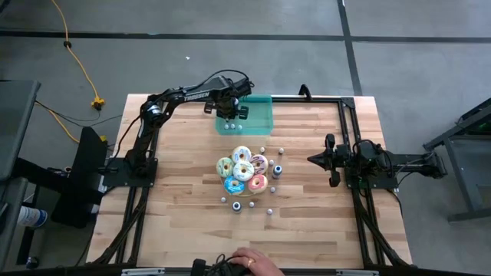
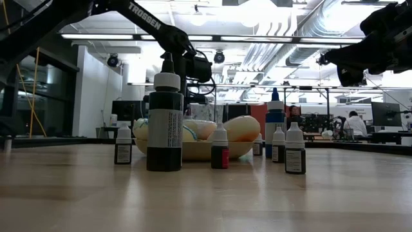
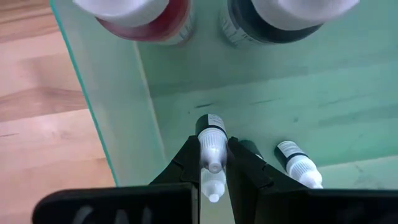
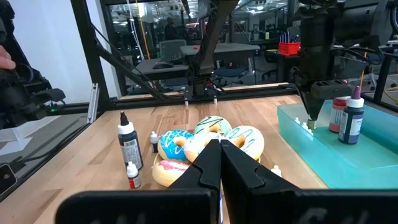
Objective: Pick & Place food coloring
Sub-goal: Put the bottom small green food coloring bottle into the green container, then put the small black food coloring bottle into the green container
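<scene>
High view: the left gripper [image 1: 230, 113] hangs over the teal tray [image 1: 261, 115]; the right gripper [image 1: 313, 159] waits apart, fingers together. Left wrist view: fingers [image 3: 189, 163] clamp 1 small bottle [image 3: 211, 142] above the tray floor.

I see a pale butcher-block wooden table [image 1: 184, 222] with a black metal frame [image 1: 349, 123] running round its edges. Against the far edge, a little left of the middle, sits a translucent teal rectangular tray [image 1: 261, 123] resting flat on the wood. Near the table's centre is a cluster of colourful frosted donuts [image 1: 242, 170]. Scattered on the bare wood around them stand tiny food coloring bottles [image 1: 277, 170], mostly toward the right and near sides of the cluster; in the low view one taller dark bottle with a white cap [image 2: 165, 122] stands upright in front, smaller ones beside it. The two arm bases [image 1: 126, 170] are mounted at the left and right edges.
</scene>
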Controlling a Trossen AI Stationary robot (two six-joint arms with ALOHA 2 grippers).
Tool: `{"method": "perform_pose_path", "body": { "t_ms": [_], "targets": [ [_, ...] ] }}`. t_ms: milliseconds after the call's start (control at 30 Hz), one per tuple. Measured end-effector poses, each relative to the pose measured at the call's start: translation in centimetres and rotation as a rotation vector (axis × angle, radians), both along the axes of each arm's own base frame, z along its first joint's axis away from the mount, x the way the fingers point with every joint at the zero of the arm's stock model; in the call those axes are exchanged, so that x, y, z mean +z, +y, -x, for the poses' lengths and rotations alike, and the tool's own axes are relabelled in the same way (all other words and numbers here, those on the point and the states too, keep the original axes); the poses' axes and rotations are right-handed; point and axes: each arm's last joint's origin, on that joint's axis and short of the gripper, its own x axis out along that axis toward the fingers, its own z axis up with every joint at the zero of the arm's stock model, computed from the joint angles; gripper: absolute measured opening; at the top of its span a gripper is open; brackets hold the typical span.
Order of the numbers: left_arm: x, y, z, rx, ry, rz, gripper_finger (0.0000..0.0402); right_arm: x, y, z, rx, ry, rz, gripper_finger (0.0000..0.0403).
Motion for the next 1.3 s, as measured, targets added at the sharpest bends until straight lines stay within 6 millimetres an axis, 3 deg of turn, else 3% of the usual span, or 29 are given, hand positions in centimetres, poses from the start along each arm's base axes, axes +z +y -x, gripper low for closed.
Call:
{"method": "perform_pose_path", "body": {
  "t_ms": [100,300,600,1000,1300],
  "targets": [
    [0.0,0.0,0.0,-0.021,-0.009,0.021,0.0031,0.0,0.0,0.0,0.000,0.000,0.000,0.0000],
    [-2.1,0.0,-0.5,-0.041,0.015,0.086,0.0031,0.0,0.0,0.0,0.000,0.000,0.000,0.0000],
    [-2.3,0.1,-0.6,-0.035,0.021,0.069,0.0032,0.0,0.0,0.0,0.000,0.000,0.000,0.0000],
    [-2.5,0.1,-0.5,-0.053,0.030,0.075,0.0119,0.0,0.0,0.0,0.000,0.000,0.000,0.0000],
    [-2.1,0.1,-0.4,-0.063,0.032,0.071,0.0139,0.0,0.0,0.0,0.000,-0.001,0.000,0.0000]
  ]
}}
